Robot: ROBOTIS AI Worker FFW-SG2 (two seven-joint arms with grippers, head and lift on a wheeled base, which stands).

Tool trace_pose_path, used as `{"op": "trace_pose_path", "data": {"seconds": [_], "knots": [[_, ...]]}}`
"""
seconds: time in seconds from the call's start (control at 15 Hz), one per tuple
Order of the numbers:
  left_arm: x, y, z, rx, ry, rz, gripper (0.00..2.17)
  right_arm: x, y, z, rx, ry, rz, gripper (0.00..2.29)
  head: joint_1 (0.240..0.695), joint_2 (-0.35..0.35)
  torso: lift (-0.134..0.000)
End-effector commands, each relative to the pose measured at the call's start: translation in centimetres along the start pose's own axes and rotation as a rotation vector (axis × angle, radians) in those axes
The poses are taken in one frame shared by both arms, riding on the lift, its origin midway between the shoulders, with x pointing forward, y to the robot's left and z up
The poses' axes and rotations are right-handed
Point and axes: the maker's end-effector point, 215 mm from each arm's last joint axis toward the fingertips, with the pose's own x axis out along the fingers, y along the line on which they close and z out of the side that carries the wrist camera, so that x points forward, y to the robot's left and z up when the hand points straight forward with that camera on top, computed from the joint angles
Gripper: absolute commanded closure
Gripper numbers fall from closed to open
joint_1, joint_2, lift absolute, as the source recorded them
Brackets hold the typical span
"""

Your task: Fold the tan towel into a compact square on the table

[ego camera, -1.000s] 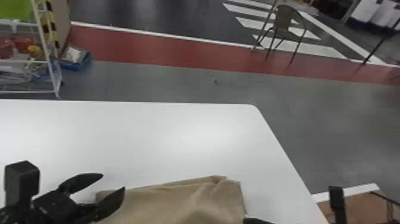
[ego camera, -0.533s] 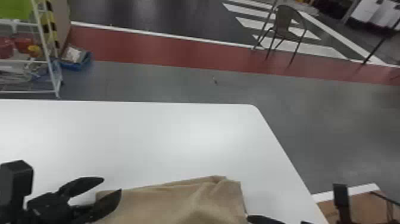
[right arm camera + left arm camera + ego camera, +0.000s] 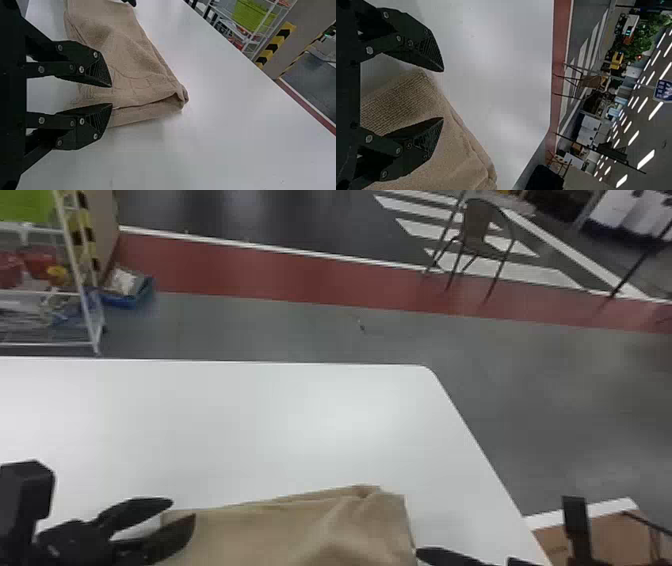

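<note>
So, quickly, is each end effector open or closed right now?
Left end effector: open over the towel, gripping nothing.
Right end effector: open, less widely, at the towel's edge.

Tan towel's (image 3: 290, 535) near side beyond head view's bottom edge.

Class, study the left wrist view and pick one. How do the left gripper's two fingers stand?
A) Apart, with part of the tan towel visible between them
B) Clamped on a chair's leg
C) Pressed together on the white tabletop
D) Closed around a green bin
A: the left gripper has its fingertips well apart, and ribbed fabric of the tan towel shows in the gap.
</note>
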Motion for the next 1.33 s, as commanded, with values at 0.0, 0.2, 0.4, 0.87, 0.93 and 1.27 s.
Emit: {"op": "trace_pose_path", "data": {"seconds": [0.0, 0.2, 0.4, 0.87, 0.93, 1.27], "knots": [[0.4, -0.5, -0.4, -0.001, 0.016, -0.007, 0.6, -0.6, -0.3, 0.3, 0.005, -0.014, -0.004, 0.85, 0.695, -0.35, -0.123], [0.5, -1.1, -0.1, 0.014, 0.021, -0.007, 0.98, -1.1, -0.4, 0.6, 0.008, -0.025, 0.002, 0.85, 0.695, -0.35, -0.123], [-0.6, -1.3, 0.6, 0.015, 0.008, 0.001, 1.03, -1.5, -0.4, 0.8, 0.009, -0.032, 0.007, 0.85, 0.695, -0.35, -0.123], [-1.9, -1.2, 0.5, -0.037, 0.02, 0.003, 1.26, -2.2, 0.3, 0.5, 0.008, -0.036, 0.03, 0.85, 0.695, -0.35, -0.123], [-2.0, -1.1, 0.4, -0.036, 0.023, 0.004, 1.26, -2.3, 0.2, 0.2, 0.011, -0.033, 0.03, 0.85, 0.695, -0.35, -0.123], [-1.8, -1.3, 0.5, -0.038, 0.018, 0.003, 1.26, -0.3, 0.3, -0.9, -0.001, 0.02, 0.01, 0.75, 0.695, -0.35, -0.123]]}}
